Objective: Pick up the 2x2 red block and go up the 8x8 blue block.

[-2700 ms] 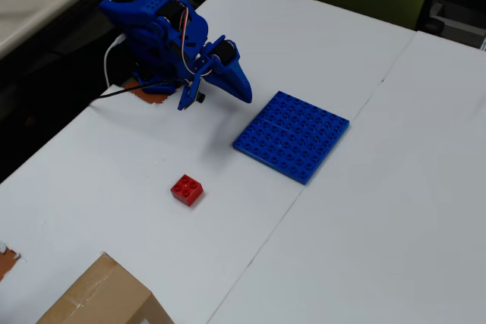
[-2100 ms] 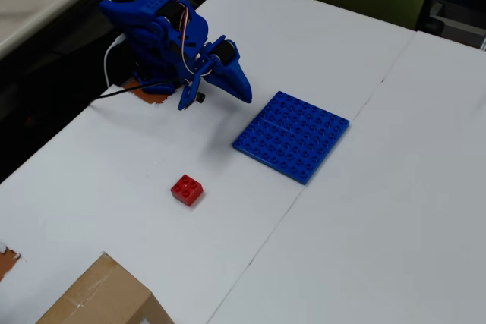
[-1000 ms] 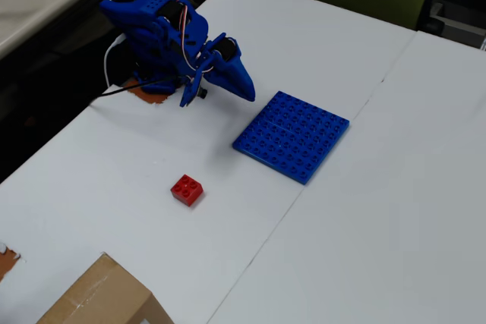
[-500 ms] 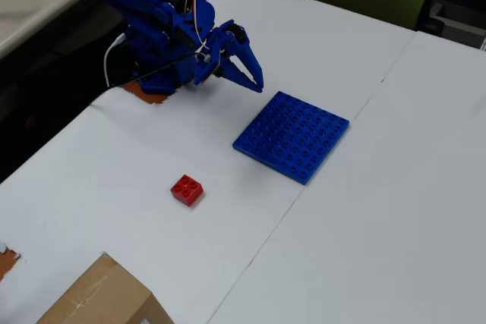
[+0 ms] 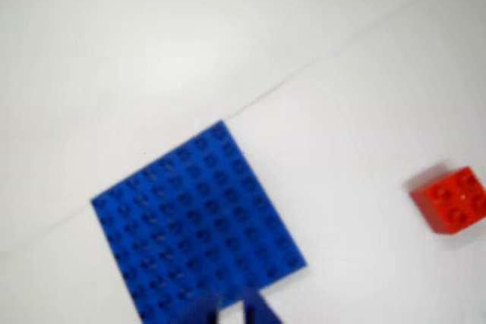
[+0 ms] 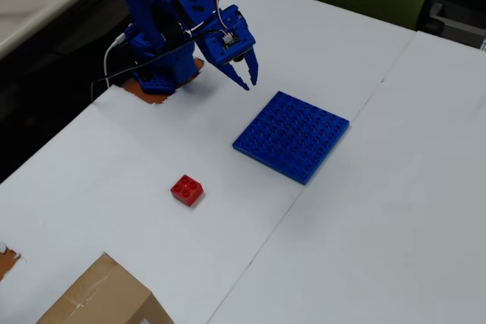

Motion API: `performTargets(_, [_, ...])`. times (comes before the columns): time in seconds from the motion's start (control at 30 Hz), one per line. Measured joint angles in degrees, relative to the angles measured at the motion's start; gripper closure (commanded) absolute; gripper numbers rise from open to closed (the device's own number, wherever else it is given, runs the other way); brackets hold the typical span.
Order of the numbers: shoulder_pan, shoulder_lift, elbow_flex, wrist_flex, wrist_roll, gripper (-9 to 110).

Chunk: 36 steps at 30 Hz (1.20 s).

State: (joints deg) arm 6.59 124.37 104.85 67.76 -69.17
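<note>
with nothing held and gripper (image 6: pixel 248 79) only slightly parted, best to swing to the red block (image 6: pixel 187 190), widen, straddle squarely before the blue plate (image 6: pixel 291 136).

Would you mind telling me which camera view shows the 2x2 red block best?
The overhead view: the 2x2 red block sits whole and sharp on the white table. The wrist view shows it blurred at the right edge.
</note>
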Motion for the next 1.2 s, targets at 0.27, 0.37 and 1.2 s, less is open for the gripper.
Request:
performTargets(0.27, [7.2, -10.5, -5.7, 5.7, -27.2, 99])
performTargets(0.37, [10.5, -13.9, -5.7, 5.5, -36.3, 99])
performTargets(1.2, [30.1, -43.8, -33.1, 15.6, -63.0, 91])
